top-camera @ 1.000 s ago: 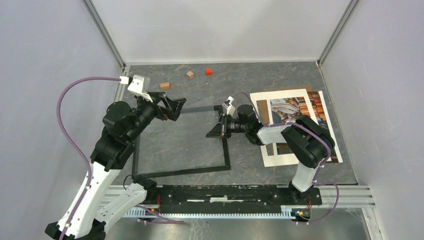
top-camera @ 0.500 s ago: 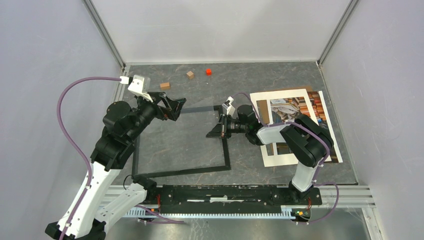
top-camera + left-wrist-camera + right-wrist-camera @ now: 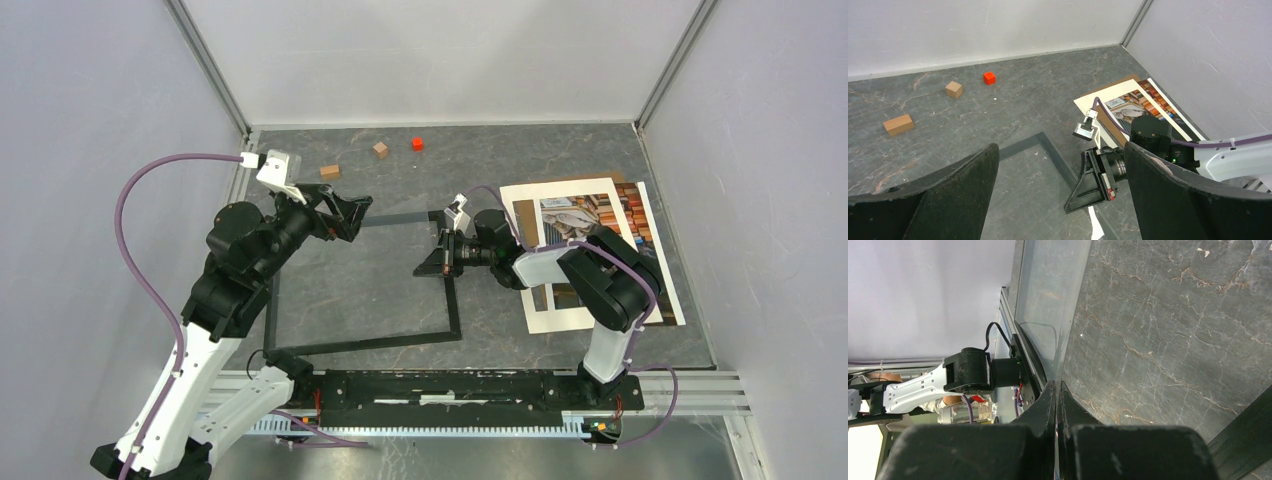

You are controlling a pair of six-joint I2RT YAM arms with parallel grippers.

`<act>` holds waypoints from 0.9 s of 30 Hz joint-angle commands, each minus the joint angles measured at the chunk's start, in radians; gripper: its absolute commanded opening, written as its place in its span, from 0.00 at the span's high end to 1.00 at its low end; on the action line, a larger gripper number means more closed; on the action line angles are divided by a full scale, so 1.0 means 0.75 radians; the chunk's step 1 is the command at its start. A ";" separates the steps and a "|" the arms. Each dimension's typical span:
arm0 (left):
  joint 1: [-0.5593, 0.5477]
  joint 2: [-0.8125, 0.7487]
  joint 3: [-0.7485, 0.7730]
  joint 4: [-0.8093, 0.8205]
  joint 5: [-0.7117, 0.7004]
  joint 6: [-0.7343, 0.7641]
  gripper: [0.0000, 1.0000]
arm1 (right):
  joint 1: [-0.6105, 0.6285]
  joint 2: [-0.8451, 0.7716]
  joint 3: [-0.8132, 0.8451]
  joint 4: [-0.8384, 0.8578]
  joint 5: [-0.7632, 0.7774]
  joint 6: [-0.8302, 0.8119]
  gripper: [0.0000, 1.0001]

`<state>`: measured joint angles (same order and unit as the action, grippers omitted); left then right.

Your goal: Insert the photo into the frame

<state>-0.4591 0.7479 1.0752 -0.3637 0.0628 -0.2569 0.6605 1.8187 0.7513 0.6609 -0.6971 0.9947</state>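
Left gripper [image 3: 358,218]: jaws wide open, above frame [image 3: 370,343] far-left corner. Right gripper [image 3: 428,266]: jaws pinched shut at frame's right edge. Photo [image 3: 600,212] flat on tabletop [image 3: 480,165], right of frame.

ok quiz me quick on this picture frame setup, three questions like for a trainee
1. True or false: the photo already lies inside the frame.
2. Which claw is open? a) left b) right
3. How many small blocks lie near the far wall?
Key: 1 false, it lies outside the frame, to its right. 2 a, the left claw; the right claw is shut. 3 three: two brown, one red.
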 commanded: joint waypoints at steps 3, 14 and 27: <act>0.011 -0.001 0.002 0.054 0.014 0.030 0.00 | -0.002 -0.032 0.017 0.022 -0.026 -0.021 1.00; 0.011 -0.002 0.002 0.056 0.021 0.028 0.00 | -0.008 -0.054 -0.001 0.018 0.000 -0.024 1.00; 0.011 0.001 0.002 0.060 0.033 0.024 0.00 | -0.013 -0.064 -0.012 0.012 0.007 -0.025 1.00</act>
<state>-0.4591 0.7483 1.0737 -0.3634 0.0643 -0.2569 0.6559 1.8141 0.7509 0.6559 -0.6952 0.9939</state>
